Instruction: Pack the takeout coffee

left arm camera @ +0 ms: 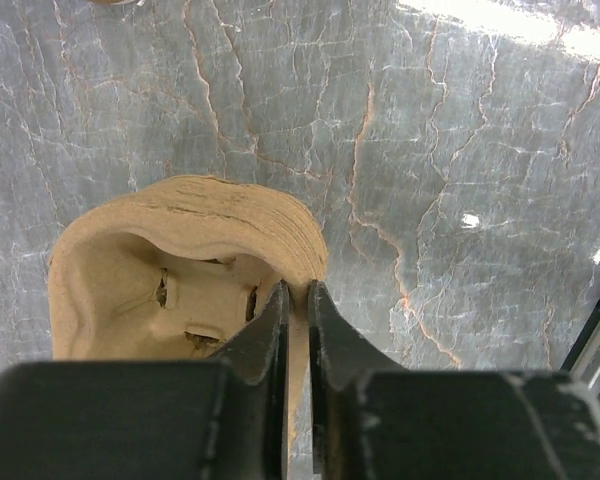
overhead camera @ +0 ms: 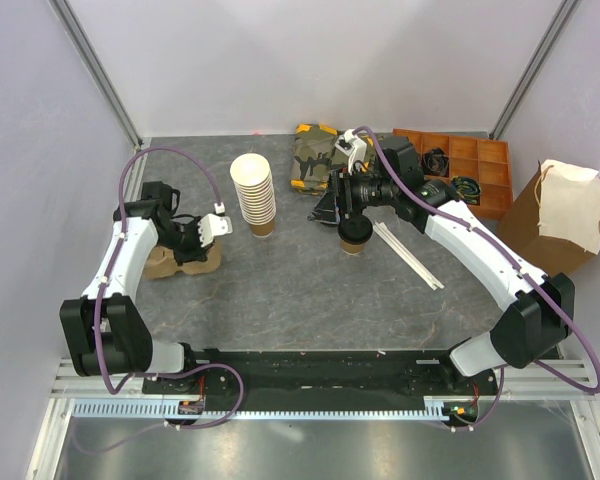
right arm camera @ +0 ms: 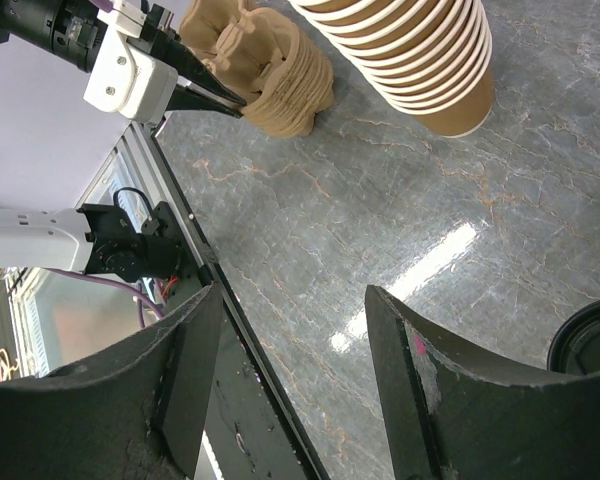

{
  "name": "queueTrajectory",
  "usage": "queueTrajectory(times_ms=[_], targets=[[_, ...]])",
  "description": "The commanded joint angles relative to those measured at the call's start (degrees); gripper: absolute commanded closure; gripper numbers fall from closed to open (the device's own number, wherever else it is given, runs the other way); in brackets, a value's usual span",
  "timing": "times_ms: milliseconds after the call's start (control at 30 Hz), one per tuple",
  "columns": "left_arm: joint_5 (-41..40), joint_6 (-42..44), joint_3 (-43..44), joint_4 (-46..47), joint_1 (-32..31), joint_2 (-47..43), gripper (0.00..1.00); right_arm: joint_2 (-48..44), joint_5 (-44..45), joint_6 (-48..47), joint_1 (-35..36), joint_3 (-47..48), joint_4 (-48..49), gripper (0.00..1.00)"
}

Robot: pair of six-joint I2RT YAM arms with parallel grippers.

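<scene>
From above, we are seeing the takeout coffee [overhead camera: 354,238] standing upright in the middle of the table [overhead camera: 300,300], right of the stack of lidless cups [overhead camera: 252,195]. The right gripper [overhead camera: 342,212] is hovering well above its black lid and off to one side, jaws spread and holding nothing. We are judging the cup light, thin-walled and easily dented, with a lid that is only pressed on, so a gentle hold around the paper wall below the lid is looking safest; whether it is filled, we cannot tell. The left wrist view is showing the left gripper [left arm camera: 298,292] nearly closed, pinching the rim of the pulp cup carrier [left arm camera: 130,270], whose near side is hiding behind the fingers. The right wrist view is showing wide-apart fingers over bare table, with a dark round edge, probably the coffee's lid, cut off at the lower right corner.
</scene>
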Motion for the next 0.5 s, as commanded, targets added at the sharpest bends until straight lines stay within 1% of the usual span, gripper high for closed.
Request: queueTrajectory(times_ms=[0,100,200,300,400,433,467], targets=[[1.81,-1.55,2.1,-2.02,-0.14,-1.2,0.98,-0.49,-1.55,-0.46,-0.14,-0.1,0.66,0.33],[1.9,-2.95,2.8,-2.2,-0.06,-1.9,0.98,-0.31,-2.17,-0.38,-0.14,-0.72,1.44,0.34],[3.04,-4.97,3.85,-2.38,0.47,-2.51,0.98,-0.31,-2.69,0.32,-0.05,-1.77,3.55,0.37],[3.49,-5.95,3.95,-2.03,0.65,-3.65,0.98,0.04,-2.87,1.73,1.0,-2.56,6.19,0.43],[3.75,-7.35,2.9,-1.15,0.91,-4.8,0.98,0.74,-2.08,4.62,3.45,-3.26,10.31,0.44],[3.66,-8.14,2.72,-0.89,1.09,-5.06,0.98,0.92,-0.86,5.68,5.11,-3.7,13.37,0.44],[3.92,-8.58,2.54,-0.54,1.09,-5.33,0.98,0.75,0.11,8.82,5.91,-4.32,15.23,0.45]])
